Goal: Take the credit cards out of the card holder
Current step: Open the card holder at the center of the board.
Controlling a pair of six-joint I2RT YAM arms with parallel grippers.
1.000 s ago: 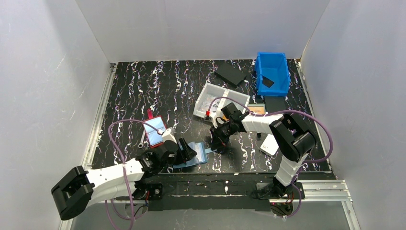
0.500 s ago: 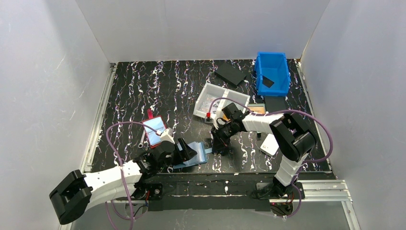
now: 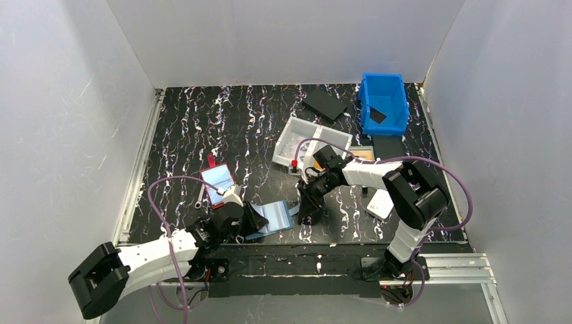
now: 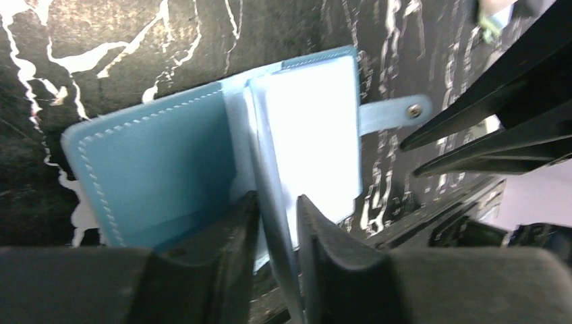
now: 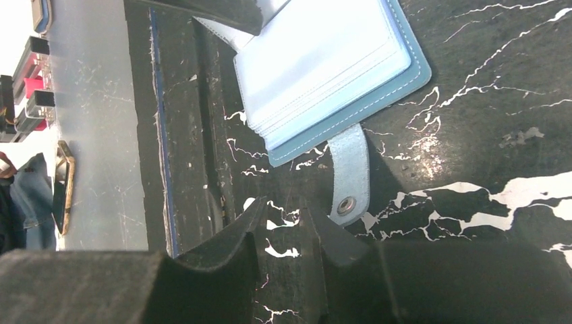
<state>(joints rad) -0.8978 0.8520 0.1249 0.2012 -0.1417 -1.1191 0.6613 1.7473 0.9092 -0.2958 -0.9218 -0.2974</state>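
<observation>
The card holder (image 3: pixel 275 216) is a light-blue bifold wallet lying open near the table's front edge. In the left wrist view its blue panel (image 4: pixel 155 169) lies left, the clear pockets (image 4: pixel 313 128) right and the snap tab (image 4: pixel 391 111) far right. My left gripper (image 4: pixel 276 202) is closed to a narrow gap around a thin pale sheet standing up from the fold. I cannot tell whether that sheet is a credit card or a pocket leaf. My right gripper (image 5: pixel 283 212) is slightly open and empty, its tips just above the table next to the tab (image 5: pixel 347 179). No loose credit card shows.
A red-edged holder (image 3: pixel 219 185) lies just behind the left gripper (image 3: pixel 255 217). A clear tray (image 3: pixel 310 142) and a teal holder with an orange card (image 3: pixel 361 154) sit behind the right gripper (image 3: pixel 303 210). A blue bin (image 3: pixel 383 101) stands back right, and a white object (image 3: pixel 380 202) lies right.
My left gripper has barely moved, and the card holder's pocket side now lies more open. The right gripper has barely moved.
</observation>
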